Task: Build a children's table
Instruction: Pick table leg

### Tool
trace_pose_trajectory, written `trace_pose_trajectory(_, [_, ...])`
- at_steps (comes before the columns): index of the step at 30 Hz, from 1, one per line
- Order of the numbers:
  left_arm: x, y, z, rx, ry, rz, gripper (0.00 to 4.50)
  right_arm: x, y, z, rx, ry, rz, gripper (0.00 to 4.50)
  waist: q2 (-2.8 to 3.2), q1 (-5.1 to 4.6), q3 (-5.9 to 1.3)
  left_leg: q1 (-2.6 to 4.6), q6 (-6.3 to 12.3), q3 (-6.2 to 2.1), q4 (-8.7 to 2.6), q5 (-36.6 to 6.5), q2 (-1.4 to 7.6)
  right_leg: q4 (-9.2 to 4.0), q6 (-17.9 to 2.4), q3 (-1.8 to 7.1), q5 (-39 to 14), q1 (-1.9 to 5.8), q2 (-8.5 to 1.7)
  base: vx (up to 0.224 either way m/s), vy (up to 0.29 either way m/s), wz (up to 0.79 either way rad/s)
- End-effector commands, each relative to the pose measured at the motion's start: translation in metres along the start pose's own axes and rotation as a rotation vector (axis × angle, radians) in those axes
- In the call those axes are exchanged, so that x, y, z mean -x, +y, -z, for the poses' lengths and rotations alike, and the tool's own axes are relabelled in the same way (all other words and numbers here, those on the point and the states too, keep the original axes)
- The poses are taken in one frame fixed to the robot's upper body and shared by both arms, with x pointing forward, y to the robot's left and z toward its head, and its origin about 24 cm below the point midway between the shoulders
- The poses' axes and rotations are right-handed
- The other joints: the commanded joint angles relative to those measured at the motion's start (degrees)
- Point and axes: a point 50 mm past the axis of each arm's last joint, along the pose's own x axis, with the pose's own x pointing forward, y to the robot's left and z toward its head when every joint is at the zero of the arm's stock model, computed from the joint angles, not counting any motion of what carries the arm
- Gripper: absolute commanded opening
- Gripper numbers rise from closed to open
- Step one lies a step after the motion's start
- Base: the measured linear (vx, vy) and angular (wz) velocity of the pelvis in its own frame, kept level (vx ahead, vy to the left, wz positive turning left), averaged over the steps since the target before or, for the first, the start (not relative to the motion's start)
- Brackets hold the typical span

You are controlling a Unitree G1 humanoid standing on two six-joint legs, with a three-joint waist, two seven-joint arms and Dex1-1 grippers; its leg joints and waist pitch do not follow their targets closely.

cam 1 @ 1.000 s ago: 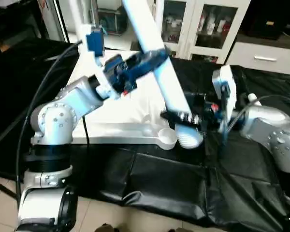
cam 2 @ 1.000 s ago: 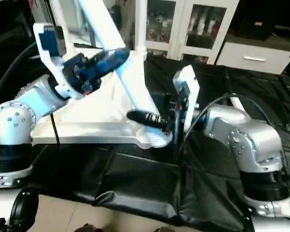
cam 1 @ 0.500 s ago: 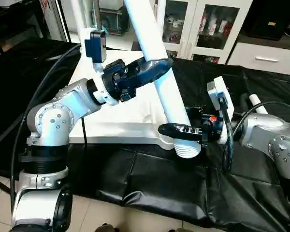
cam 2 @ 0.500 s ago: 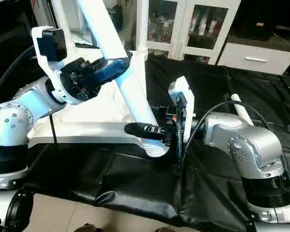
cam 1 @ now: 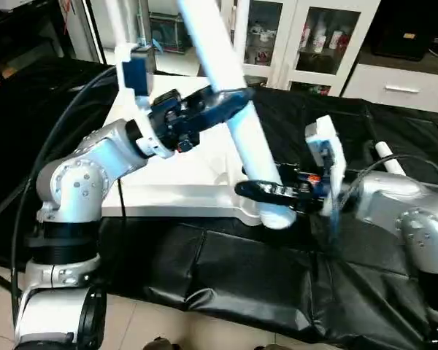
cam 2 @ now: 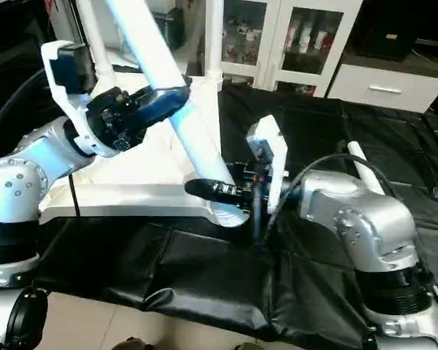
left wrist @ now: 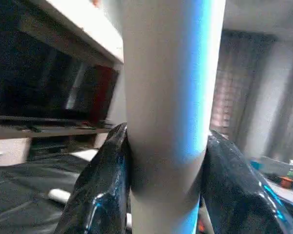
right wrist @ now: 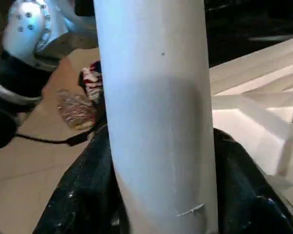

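White leg [cam 1: 233, 109] between both claws

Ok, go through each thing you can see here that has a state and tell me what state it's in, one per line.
Held leg: tilted, gripped by both grippers, lower end at the near corner of the top.
Table top: lying underside up on the black-covered table.
Left gripper: shut on the leg, high up.
Right gripper: shut on the leg, near its lower end.
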Motion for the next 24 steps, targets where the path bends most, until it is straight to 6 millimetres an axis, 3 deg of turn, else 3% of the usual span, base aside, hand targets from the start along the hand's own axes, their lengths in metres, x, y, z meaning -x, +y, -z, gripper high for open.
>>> trace_pose_trajectory(1, [-0.007, 0.006, 0.008, 0.019, 0.039, -0.065, 1.77, 0.002, -0.014, -0.004, 0.046, -0.017, 0.157, 2.13, 0.19, 0.22, -4.02, 1.21, -2.64, -0.14, -4.43, -13.78, 1.13, -3.38, -10.70, 0.69, -14.62, 2.46, -1.19, 0.000, 0.000, 0.00])
trace_pose_trajectory(2, [-0.007, 0.013, 0.009, 0.029, 0.030, -0.133, 2.33, 0.000, -0.016, -0.004, 0.055, -0.028, 0.180, 2.12, 0.21, 0.15, -3.93, 1.14, -2.86, -0.16, -4.48, -14.08, 1.11, -3.48, -10.51, 0.72, -15.08, 2.39, -1.19, 0.000, 0.000, 0.00])
trace_pose_trajectory(3, [-0.007, 0.017, 0.009, 0.037, 0.014, -0.175, 2.47, -0.002, -0.016, -0.004, 0.059, -0.033, 0.187, 2.06, 0.16, 0.24, -4.04, 1.22, -2.82, -0.18, -4.47, -14.14, 1.07, -3.50, -10.46, 0.66, -15.35, 2.54, -1.23, 0.000, 0.000, 0.00])
trace_pose_trajectory(6, [-0.009, 0.026, 0.010, 0.058, -0.028, -0.281, 2.50, -0.008, -0.016, -0.003, 0.099, -0.043, 0.234, 1.99, 0.17, 0.24, -4.09, 1.01, -3.01, -0.28, -4.51, -13.08, 1.17, -3.33, -10.32, 0.67, -13.72, 2.65, -1.24, 0.000, 0.000, 0.00])
trace_pose_trajectory(13, [-0.021, 0.034, 0.022, 0.024, -0.059, -0.450, 3.19, -0.027, -0.017, 0.002, 0.281, -0.003, 0.383, 1.89, 0.03, 0.00, -4.11, 0.74, -2.33, -0.19, -4.34, -11.36, 1.08, -3.46, -10.03, 0.69, -11.35, 2.91, -1.21, 0.000, 0.000, 0.00])
trace_pose_trajectory(19, [-0.029, 0.038, 0.028, 0.052, -0.097, -0.536, 3.27, -0.038, -0.024, 0.004, 0.469, 0.064, 0.542, 1.89, 0.05, -0.22, -3.99, 0.87, -3.11, -0.30, -4.48, -14.11, 0.99, -3.81, -8.49, 0.70, -15.29, 2.56, -1.10, 0.000, 0.000, 0.00])
trace_pose_trajectory(24, [-0.028, 0.053, 0.033, 0.104, -0.129, -0.744, 3.27, -0.048, -0.029, 0.000, 0.595, 0.047, 0.678, 1.88, 0.00, -0.44, -4.14, 0.82, -2.95, -0.33, -4.34, -13.63, 0.81, -3.70, -8.33, 0.68, -12.70, 2.68, -0.88, 0.000, 0.000, 0.00])
